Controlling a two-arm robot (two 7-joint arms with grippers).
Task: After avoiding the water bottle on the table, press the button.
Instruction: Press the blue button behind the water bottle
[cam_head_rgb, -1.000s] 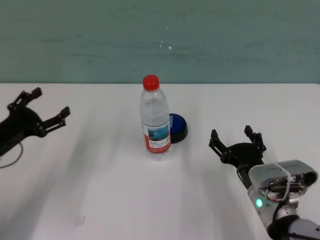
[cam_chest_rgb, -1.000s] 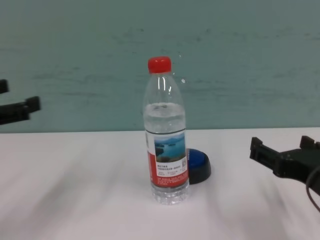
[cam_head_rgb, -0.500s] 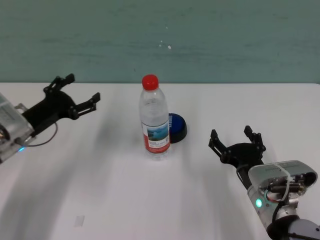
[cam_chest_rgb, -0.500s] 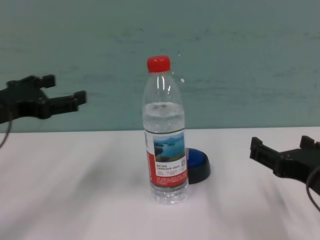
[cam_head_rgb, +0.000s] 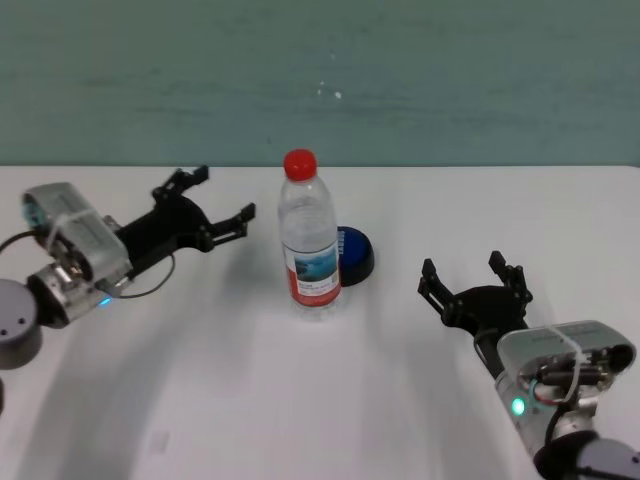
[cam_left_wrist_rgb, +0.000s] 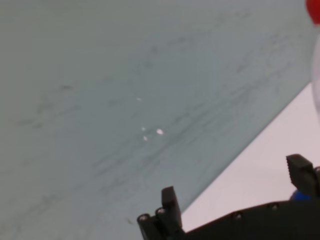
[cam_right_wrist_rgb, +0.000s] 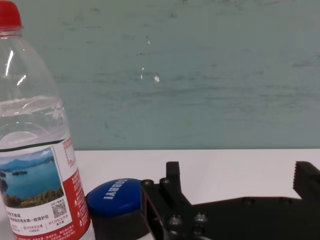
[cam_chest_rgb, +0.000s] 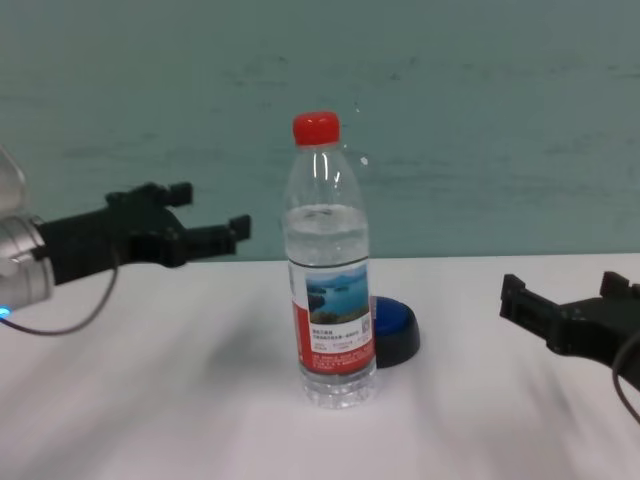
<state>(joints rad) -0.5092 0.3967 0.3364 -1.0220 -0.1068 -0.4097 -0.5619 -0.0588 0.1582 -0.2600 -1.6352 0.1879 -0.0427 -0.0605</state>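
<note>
The water bottle (cam_head_rgb: 309, 245) is standing upright near the middle of the table (cam_head_rgb: 250, 400), its long axis vertical, and the button (cam_head_rgb: 355, 255) is sitting just behind it and slightly toward the robot's right, with the bottle's base close beside the button's black base; contact between them cannot be confirmed. From the head view the bottle is hiding the left part of the button, leaving only its right portion visible. The left claw (cam_head_rgb: 215, 208) is hovering above the table on the bottle's left side, near the bottle's upper body and apart from it, with its fingers spread and nothing held. The right claw (cam_head_rgb: 472, 281) is resting low on the robot's right, nearer the table's front, also released and empty. The controlling relation is this: the button is lying beyond the bottle as seen from the left claw, so a straight line from that claw to the button is passing through the bottle. The left claw therefore appears to need a path behind or over the bottle before descending on the blue dome. The right claw is having an unobstructed line to the button, as its wrist view shows the dome off to the left with the bottle farther to that side. The button is not yet being pressed.
</note>
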